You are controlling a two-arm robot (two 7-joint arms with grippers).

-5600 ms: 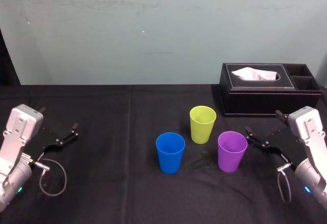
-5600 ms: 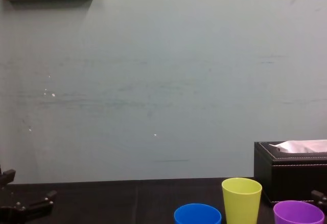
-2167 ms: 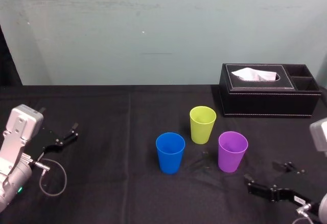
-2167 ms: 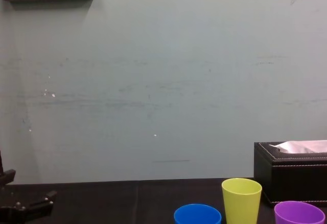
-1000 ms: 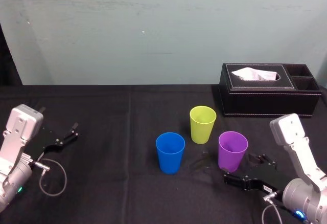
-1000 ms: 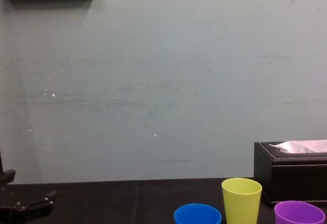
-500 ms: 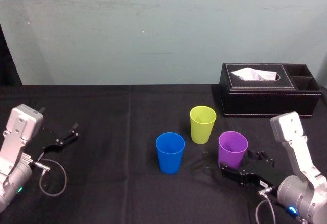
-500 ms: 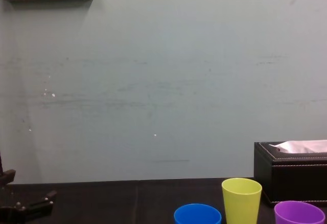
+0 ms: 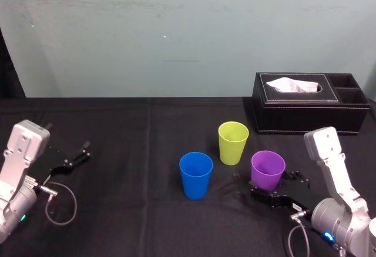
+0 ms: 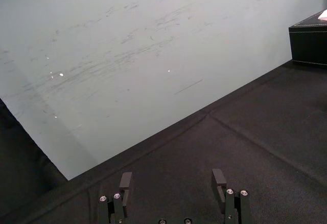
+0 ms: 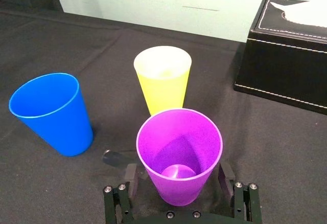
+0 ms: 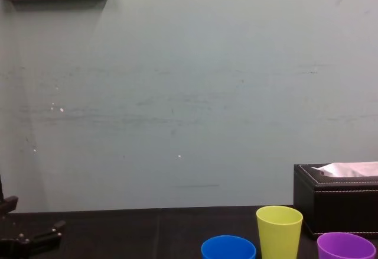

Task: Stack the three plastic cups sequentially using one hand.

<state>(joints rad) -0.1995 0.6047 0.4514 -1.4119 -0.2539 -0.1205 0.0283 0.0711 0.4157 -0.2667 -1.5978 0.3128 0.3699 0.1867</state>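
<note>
Purple cup [image 11: 179,132] upright betw. right gripper [image 11: 178,173] fingers.
Fingers spread, each side of cup base; left gripper [image 10: 172,175] parked, also spread.

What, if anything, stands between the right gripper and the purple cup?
Nothing visible. The right gripper has its jaws open on either side of the purple cup, low on its wall; the blue cup and yellow cup stand apart.

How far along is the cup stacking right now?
Done: nothing stacked; the blue cup, yellow-green cup and purple cup stand apart, upright. In hand: the open right gripper straddles the purple cup's base, not yet closed. The left gripper sits parked at the left. Remaining: grasp, lift, and nest all three.
</note>
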